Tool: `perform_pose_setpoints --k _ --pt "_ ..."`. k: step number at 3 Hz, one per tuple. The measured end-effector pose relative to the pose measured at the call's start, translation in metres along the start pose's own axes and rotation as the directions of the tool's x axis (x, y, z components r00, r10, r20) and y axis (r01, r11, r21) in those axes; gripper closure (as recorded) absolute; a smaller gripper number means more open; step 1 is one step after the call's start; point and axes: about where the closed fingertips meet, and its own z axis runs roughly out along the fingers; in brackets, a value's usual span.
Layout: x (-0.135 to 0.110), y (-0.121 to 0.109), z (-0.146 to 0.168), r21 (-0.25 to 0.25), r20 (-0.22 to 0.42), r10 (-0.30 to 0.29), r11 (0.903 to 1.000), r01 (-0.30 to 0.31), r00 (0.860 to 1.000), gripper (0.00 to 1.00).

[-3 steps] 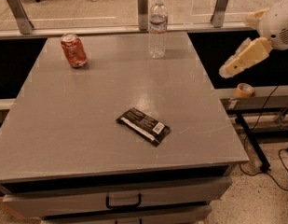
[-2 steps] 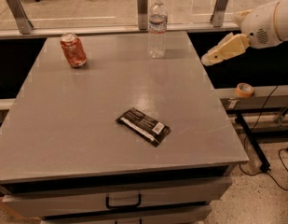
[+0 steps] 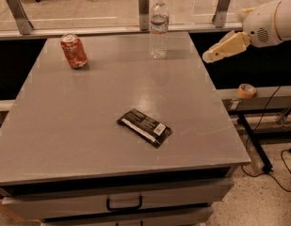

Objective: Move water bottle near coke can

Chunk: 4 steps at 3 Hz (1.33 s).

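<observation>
The water bottle (image 3: 159, 28) stands upright at the far edge of the grey table (image 3: 88, 126), clear with a white cap and a label band. The coke can (image 3: 73, 51) stands upright at the far left, red with a silver top, well to the left of the bottle. My gripper (image 3: 212, 56) hangs in the air at the right, just beyond the table's right edge, pointing left toward the bottle and about a hand's width from it. It holds nothing.
A flat black snack wrapper (image 3: 145, 127) lies near the table's middle front. A roll of tape (image 3: 246, 90) sits on a ledge at the right. A glass rail with metal posts (image 3: 144, 8) runs behind the table. A drawer handle (image 3: 124, 204) is below.
The arm has swung in from the right, bringing the gripper closer to the water bottle. The bottle, can and wrapper have not moved.
</observation>
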Motion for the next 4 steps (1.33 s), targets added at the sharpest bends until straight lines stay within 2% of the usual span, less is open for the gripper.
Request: perform_pose_setpoints --k 1,2,3,4 --pt "-0.007 0.000 0.025 -0.004 0.073 0.062 0.9981 -0.062 0.995 0.00" --pt "-0.034 0.000 0.081 -0.076 0.223 0.143 0.9887 -0.129 0.964 0.00" --pt "-0.050 0.003 0.120 -0.135 0.288 0.169 0.9816 -0.135 0.943 0.00" --pt "-0.063 -0.001 0.164 -0.154 0.351 0.179 0.9792 -0.132 0.919 0.00"
